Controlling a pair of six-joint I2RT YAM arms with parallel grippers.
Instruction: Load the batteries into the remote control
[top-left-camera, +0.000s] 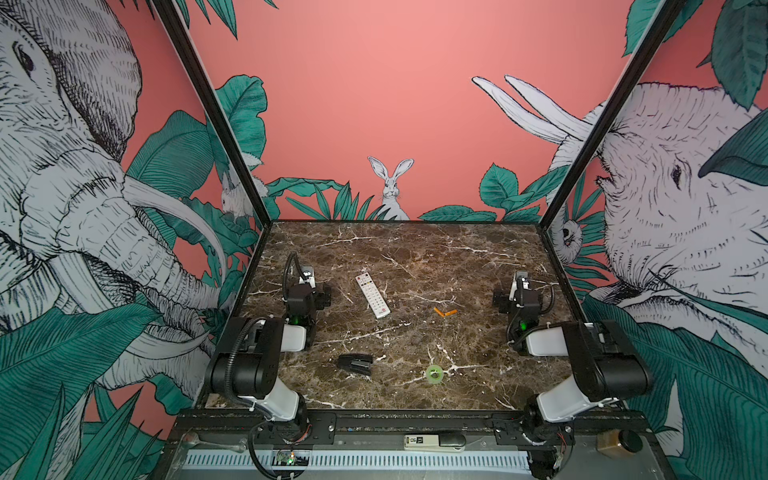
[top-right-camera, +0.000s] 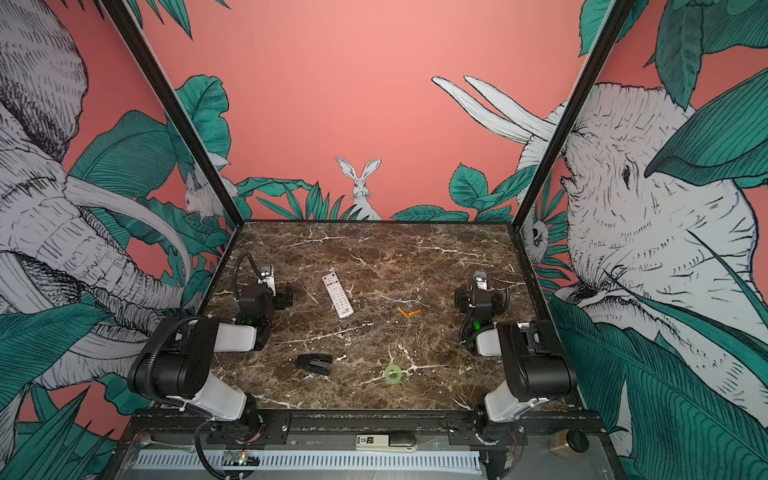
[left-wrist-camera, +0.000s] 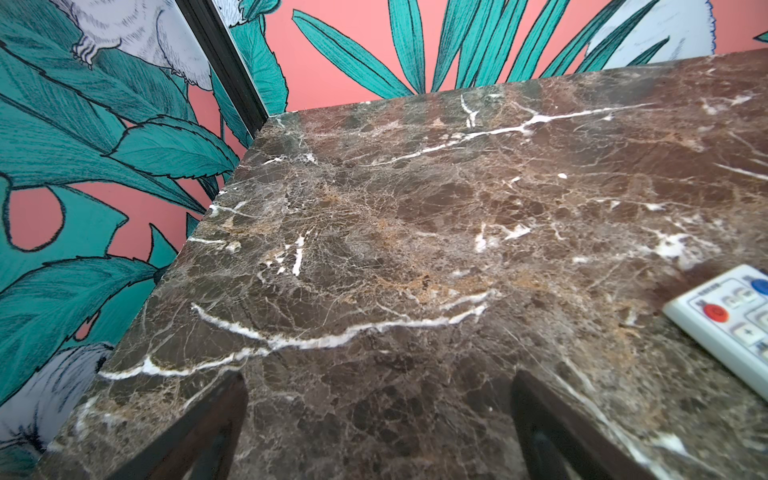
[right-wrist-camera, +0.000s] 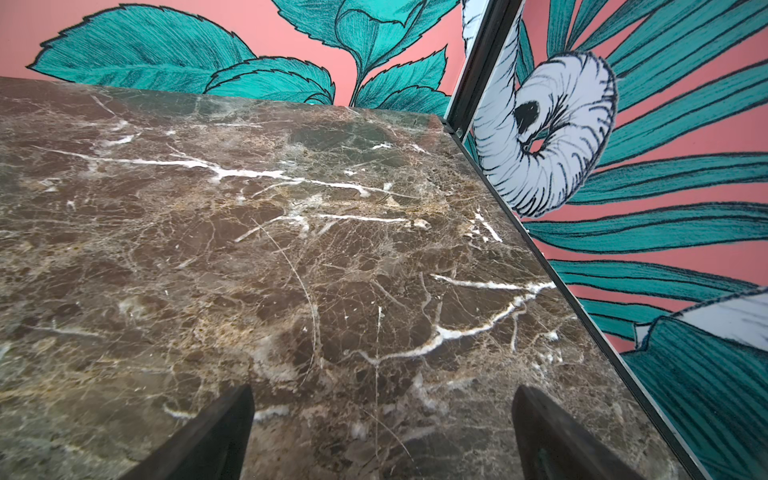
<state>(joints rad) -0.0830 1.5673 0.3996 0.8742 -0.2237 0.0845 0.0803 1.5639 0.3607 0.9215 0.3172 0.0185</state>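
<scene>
Two thin orange cylindrical batteries (top-left-camera: 444, 312) are seen lying in a V, ends close together, on the brown white-veined marble tabletop (top-left-camera: 415, 257), right of ctr. Slim white rectangular remote control (top-left-camera: 372, 295) is laid buttons-up to their left. Both left tool (left-wrist-camera: 378, 390) & right tool (right-wrist-camera: 382, 395) are spread wide, nothing held.

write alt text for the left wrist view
The button end of a white remote control with a red button pokes into view on a brown marble table. The left gripper hangs open and empty over bare marble.
</scene>
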